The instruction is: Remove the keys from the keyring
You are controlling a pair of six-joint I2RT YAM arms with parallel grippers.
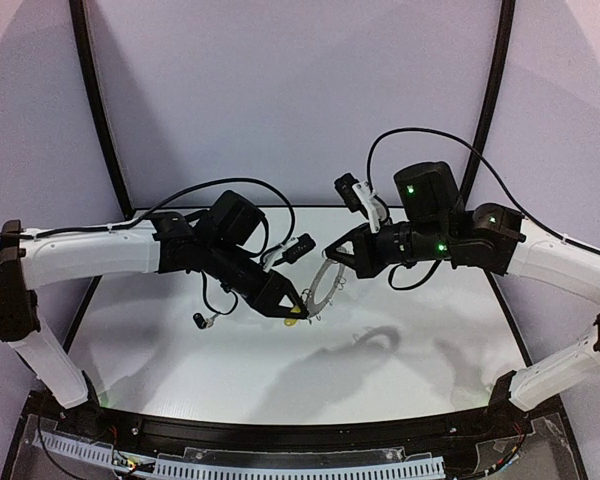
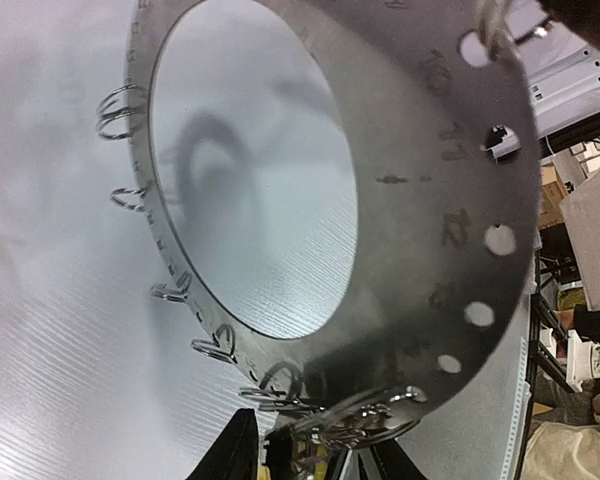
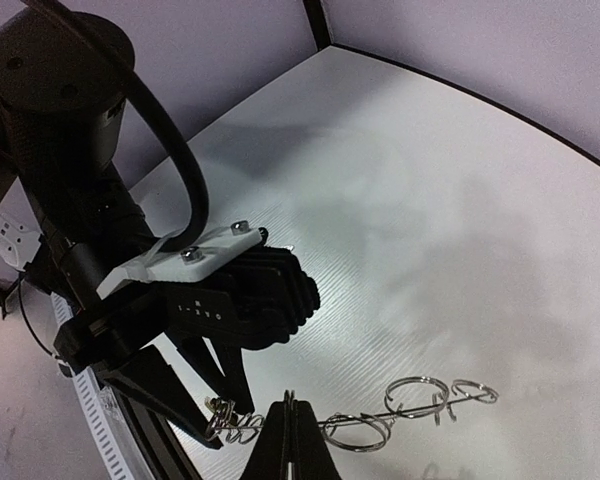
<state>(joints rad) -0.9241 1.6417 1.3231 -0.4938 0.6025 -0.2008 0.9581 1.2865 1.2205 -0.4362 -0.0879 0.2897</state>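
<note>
1. Keyring (image 2: 430,230): a flat grey hoop held tilted in the air above the worktop (image 1: 400,370), near its centre, between the two arms.
2. Right fingers (image 3: 277,448): together, clamped on the hoop's rim at about 1 o'clock in the top view. The right wrist view shows the hoop edge-on, with loops strung out to either side of the fingers.
3. Left fingers (image 2: 238,450): at the hoop's 7 o'clock rim in the top view. They stand partly apart, one on each side of a cluster of loops. Whether they press on that cluster cannot be told.
4. Wire loops (image 2: 120,110): in the left wrist view they fringe the outer rim from 10 o'clock down to 6 o'clock. Round holes pierce the rim from 1 to 5 o'clock.
5. Black-headed key (image 1: 198,320): lies on the worktop at 9 o'clock from the keyring, well apart from it.
6. Yellow-headed key (image 1: 295,314): probably the small yellow spot at the left fingertips, by the hoop's lower rim. It is too small to show how it hangs.
</note>
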